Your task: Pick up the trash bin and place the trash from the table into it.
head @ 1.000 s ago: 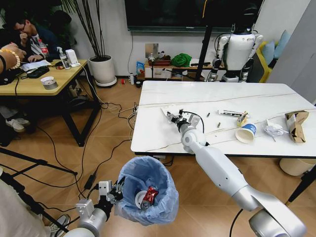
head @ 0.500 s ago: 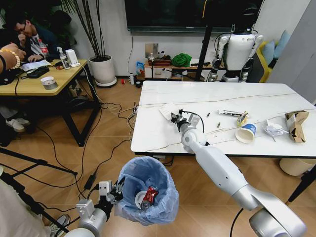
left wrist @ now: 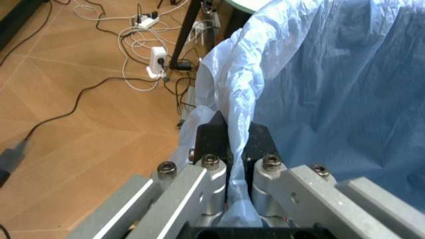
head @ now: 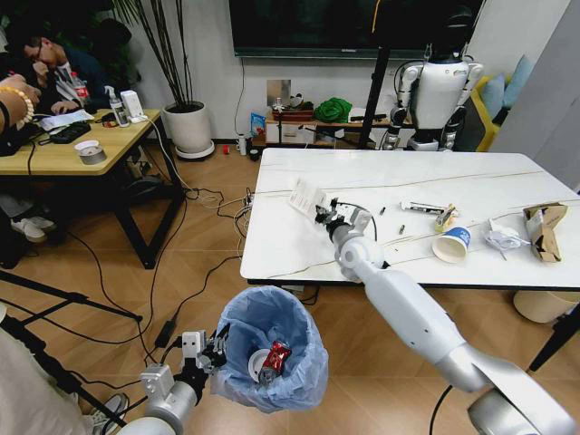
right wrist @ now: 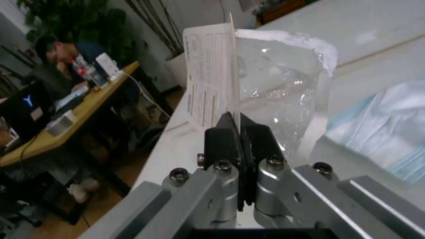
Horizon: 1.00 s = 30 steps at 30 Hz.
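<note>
Two grippers are at work. The left gripper (head: pixel 210 355) is low at the near left, its jaws clamped on the rim of the bin (head: pixel 269 355), pinching the blue bag (left wrist: pixel 312 74) between its fingers (left wrist: pixel 211 137) in the left wrist view. The bin hangs just off the near edge of the table (head: pixel 435 181), over the wooden floor, and a red can (head: pixel 275 356) and a white cup lie inside it. The right gripper (head: pixel 323 213) reaches over the near left part of the table, jaws closed on a wrapper (head: pixel 308 197) of white printed paper and clear plastic; in the right wrist view the wrapper (right wrist: pixel 256 79) stands upright above the pinched fingers (right wrist: pixel 226 137), lifted off the tabletop. A pale blue mask (right wrist: pixel 381 129) lies on the table just beside that gripper. Farther right on the table lie a small packet (head: pixel 423 208), a paper cup (head: pixel 451 243) with a blue band tipped on its side, a crumpled white paper (head: pixel 502 237) and a brown paper bag (head: pixel 544 227) near the right edge. A cream bin (head: pixel 544 306) stands on the floor under the table's near right corner. Cables (left wrist: pixel 139 30) trail across the floor to the left of the table.
</note>
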Available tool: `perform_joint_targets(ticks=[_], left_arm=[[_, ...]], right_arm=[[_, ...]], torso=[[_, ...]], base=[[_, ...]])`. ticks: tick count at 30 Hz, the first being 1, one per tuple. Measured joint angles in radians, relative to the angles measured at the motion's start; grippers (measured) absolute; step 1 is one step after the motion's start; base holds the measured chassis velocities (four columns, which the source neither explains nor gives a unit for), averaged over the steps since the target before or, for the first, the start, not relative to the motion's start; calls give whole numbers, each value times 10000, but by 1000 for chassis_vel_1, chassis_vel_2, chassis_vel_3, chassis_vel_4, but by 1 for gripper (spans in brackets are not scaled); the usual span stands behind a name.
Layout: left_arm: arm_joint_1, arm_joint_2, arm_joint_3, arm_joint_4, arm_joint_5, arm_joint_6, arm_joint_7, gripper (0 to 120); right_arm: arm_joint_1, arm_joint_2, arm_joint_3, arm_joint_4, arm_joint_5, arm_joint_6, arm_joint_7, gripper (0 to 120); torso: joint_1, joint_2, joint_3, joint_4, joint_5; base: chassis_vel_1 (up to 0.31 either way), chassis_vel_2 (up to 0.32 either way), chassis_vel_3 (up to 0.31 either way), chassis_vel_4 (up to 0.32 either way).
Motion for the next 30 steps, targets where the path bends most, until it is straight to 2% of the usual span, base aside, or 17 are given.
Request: perform_joint_targets(ticks=[4,7,13,21,25,30], left_arm=[[-34,76,-10,-1,-61,-8,-2,0],[-66,79,-13,-13,-103,-8,-5,0],[-40,151,-73,-82,-192,-8,-15,0],[3,148,-237,-217,-273,7,-44,0],[49,151,-309,-271,-289,14,-46,0],[79,134,-410,-315,-306,25,-56,0]], right_arm=[[-256,-1623,133,1499,530,345,-527,0],[-387,-2080,221,2206,698,470,-896,0],[-1028,-3345,526,4573,454,774,-2488,0],[-1299,-4357,327,6141,-635,1334,-4499,0],[-1350,-4568,190,6479,-1191,1367,-4918,0],[-1752,-5015,91,6413,-2645,1625,-5790,0]], torso=[[0,0,0,-14,-2],[0,0,0,-11,0],[-1,0,-1,-3,-3],[-1,0,-1,-4,-2],[-1,1,-1,-2,-2],[-1,0,-1,-2,-2]], base=[[0,0,0,0],[0,0,0,0],[0,0,0,0],[0,0,0,0],[0,0,0,0],[0,0,0,0]])
